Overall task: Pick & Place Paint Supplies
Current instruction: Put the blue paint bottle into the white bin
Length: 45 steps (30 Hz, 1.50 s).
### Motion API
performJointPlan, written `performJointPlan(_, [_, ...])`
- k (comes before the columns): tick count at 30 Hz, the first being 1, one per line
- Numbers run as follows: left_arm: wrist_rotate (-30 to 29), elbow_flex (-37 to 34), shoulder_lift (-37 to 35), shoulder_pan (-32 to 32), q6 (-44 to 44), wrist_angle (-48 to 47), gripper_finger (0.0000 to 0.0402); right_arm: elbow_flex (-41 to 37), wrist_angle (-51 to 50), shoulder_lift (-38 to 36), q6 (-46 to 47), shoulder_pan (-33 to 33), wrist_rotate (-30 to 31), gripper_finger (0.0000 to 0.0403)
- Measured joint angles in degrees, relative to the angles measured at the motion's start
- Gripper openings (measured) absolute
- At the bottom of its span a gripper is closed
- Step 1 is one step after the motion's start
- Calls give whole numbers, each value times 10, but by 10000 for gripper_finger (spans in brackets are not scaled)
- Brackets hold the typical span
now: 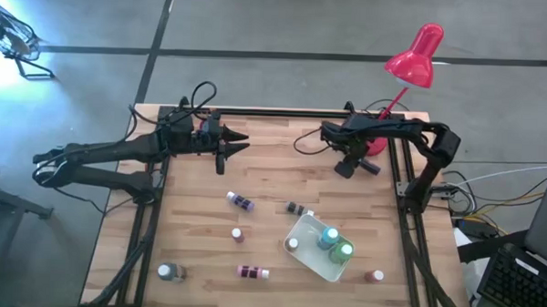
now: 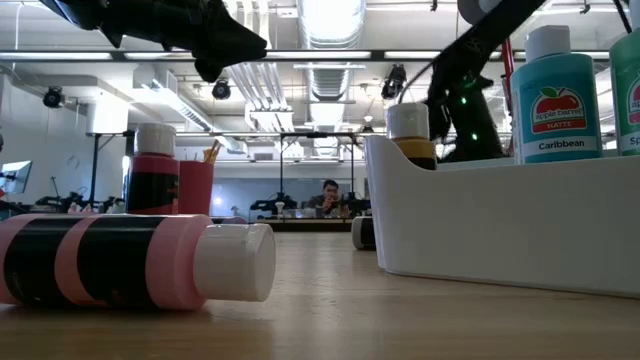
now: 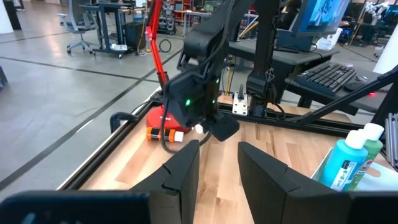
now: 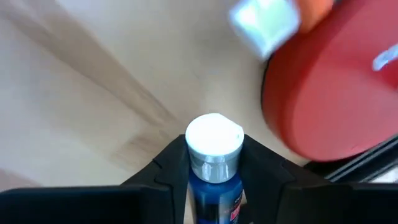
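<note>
My right gripper [image 1: 346, 165] hangs over the table's far right part, next to the red lamp's base [image 4: 329, 93], and is shut on a blue paint bottle [image 4: 213, 186] with a white cap [image 4: 213, 140]. My left gripper [image 1: 237, 143] is open and empty above the far left part, its fingers pointing at the right arm [image 3: 199, 93]. A white tray [image 1: 306, 255] near the front holds a teal bottle [image 1: 329, 236] and a green bottle [image 1: 345, 250], both upright. Several small bottles lie or stand on the wood, among them a purple one [image 1: 240, 201]. An orange bottle [image 3: 165, 134] lies on its side against the lamp base. My right gripper pinches the blue bottle between its two fingers, just below the cap on the bottle's upper body [image 4: 214, 177]. The fingers come from above, pointing down, and lie along the bottle. The cap faces up, away from the table. The bottle's lower end is hidden by the gripper.
The red desk lamp [image 1: 414, 58] stands at the far right corner, its stem leaning over the edge. A pink-and-black bottle [image 2: 130, 260] lies at the near edge; another pink one [image 2: 153, 170] stands behind it. Bare wood spreads between the two grippers. Black rails [image 1: 284, 113] frame the table.
</note>
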Motion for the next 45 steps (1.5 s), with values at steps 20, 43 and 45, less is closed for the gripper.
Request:
performJointPlan(20, [0, 0, 0, 0, 0, 1, 117, -5, 397, -300, 23, 228, -41, 108])
performJointPlan(43, [0, 0, 0, 0, -8, 0, 117, -109, 591, -294, 7, 541, -5, 108])
performJointPlan(45, [0, 0, 0, 0, -8, 1, 117, -122, 608, -287, 6, 547, -6, 108])
